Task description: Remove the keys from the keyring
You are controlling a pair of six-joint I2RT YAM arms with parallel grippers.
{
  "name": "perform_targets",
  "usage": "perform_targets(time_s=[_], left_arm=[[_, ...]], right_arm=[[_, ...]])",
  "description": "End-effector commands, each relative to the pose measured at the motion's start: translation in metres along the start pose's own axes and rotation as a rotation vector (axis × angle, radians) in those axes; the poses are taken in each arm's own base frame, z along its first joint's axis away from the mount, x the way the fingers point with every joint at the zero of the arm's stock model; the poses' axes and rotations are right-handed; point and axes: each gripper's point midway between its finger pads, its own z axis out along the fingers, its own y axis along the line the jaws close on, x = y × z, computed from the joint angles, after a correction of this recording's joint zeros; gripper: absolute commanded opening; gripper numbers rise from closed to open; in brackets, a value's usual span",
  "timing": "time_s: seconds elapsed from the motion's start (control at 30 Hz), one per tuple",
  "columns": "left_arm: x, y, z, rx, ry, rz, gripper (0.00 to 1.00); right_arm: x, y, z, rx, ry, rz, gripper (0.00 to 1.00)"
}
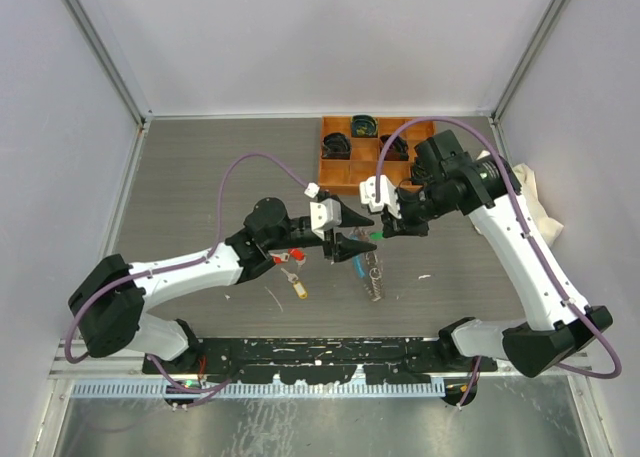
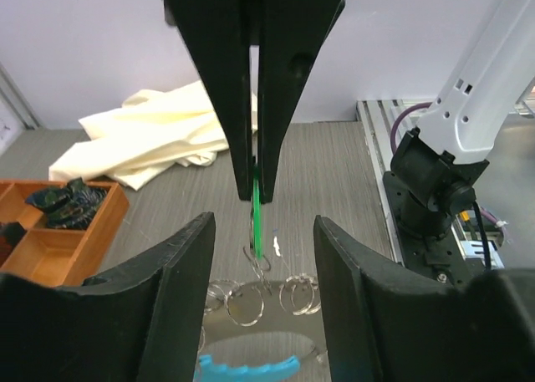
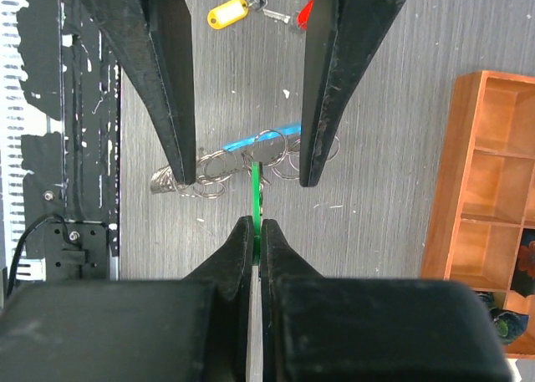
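My right gripper [image 3: 256,223] is shut on a green tag [image 3: 256,190] of one of the keys, holding it edge-on above the table. A small ring and silver key [image 2: 260,261] hang from the tag. My left gripper [image 2: 263,221] is open, its fingers [image 2: 171,298] on either side of the green tag [image 2: 257,219] without touching it. Below lies the keyring [image 2: 251,300], a silvery coil with a light-blue segment [image 2: 247,369]. From above, the two grippers [image 1: 372,233] [image 1: 386,230] meet over the keyring [image 1: 368,274]. Keys with a red tag [image 1: 297,256] and a yellow tag [image 1: 300,290] lie loose to the left.
An orange compartment tray [image 1: 340,175] holding black items stands at the back of the table. A cream cloth [image 1: 535,202] lies at the right edge. The right arm's base [image 2: 430,190] stands close on the right in the left wrist view.
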Motion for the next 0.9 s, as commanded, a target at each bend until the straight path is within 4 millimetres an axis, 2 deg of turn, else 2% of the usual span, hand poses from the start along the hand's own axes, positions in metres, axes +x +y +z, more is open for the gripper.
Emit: perform_targets(time_s=[0.0, 0.23, 0.33, 0.57, 0.67, 0.7, 0.87], left_arm=[[-0.036, 0.008, 0.007, -0.025, -0.130, 0.108, 0.49], [-0.022, 0.006, 0.009, -0.015, -0.101, 0.069, 0.41], [-0.016, 0.006, 0.009, -0.013, -0.075, 0.067, 0.33], [-0.009, 0.007, 0.010, -0.008, -0.033, 0.055, 0.21], [-0.008, 0.006, 0.011, 0.002, -0.023, 0.050, 0.04], [-0.010, 0.006, 0.011, 0.002, -0.025, 0.050, 0.01], [-0.014, 0.005, 0.012, 0.007, -0.025, 0.033, 0.00]], right_arm=[[-0.013, -0.005, -0.007, 0.032, -0.005, -0.012, 0.01], [-0.020, -0.010, -0.007, 0.051, -0.021, -0.013, 0.01], [-0.023, -0.010, -0.007, 0.050, -0.026, -0.010, 0.01], [-0.028, -0.010, -0.007, 0.052, -0.035, -0.011, 0.01], [-0.028, -0.009, -0.005, 0.043, -0.034, -0.011, 0.01], [-0.028, -0.008, -0.004, 0.041, -0.034, -0.011, 0.01], [-0.028, -0.006, -0.002, 0.031, -0.032, -0.014, 0.01]])
